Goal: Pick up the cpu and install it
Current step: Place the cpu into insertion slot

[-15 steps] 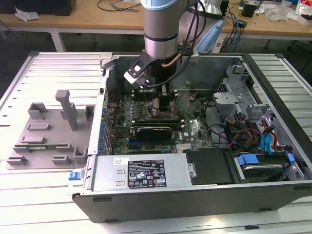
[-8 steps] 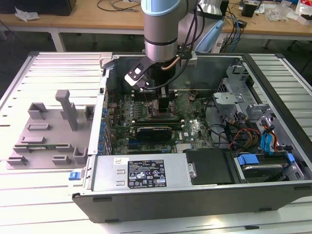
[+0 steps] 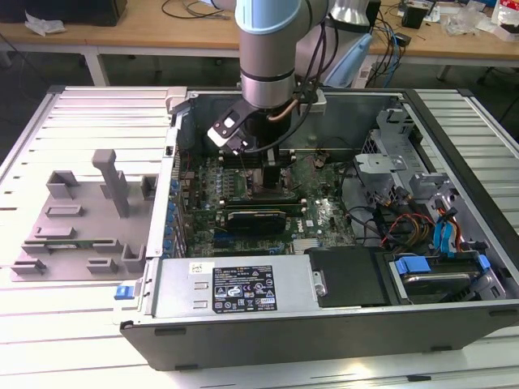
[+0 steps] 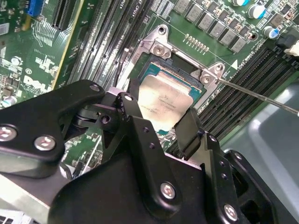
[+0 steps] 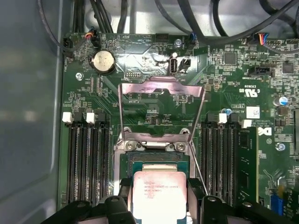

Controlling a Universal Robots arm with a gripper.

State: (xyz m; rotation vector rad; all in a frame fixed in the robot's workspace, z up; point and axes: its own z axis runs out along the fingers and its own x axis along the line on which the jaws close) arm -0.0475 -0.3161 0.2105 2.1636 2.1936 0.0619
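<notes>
The cpu [image 4: 167,100] is a small square chip with a silvery top, held level right over the open socket [image 4: 156,46] on the green motherboard. My gripper [image 4: 156,114] is shut on it, one black finger against each of two opposite edges. In the first wrist view the cpu [image 5: 159,196] sits between the fingers [image 5: 124,187], with the socket's blue-green bed [image 5: 154,161] showing beyond it. The metal load plate [image 5: 161,88] stands raised. In the exterior view the gripper [image 3: 272,174] reaches down into the computer case [image 3: 324,324].
Black memory slots [image 5: 88,158] flank the socket on both sides. A thin lever rod [image 4: 257,95] sticks out beside it. A long black card [image 3: 255,217], the power supply [image 3: 235,284] and drive bays [image 3: 438,267] fill the case. A grey fixture tray [image 3: 81,219] lies outside, at the exterior view's left.
</notes>
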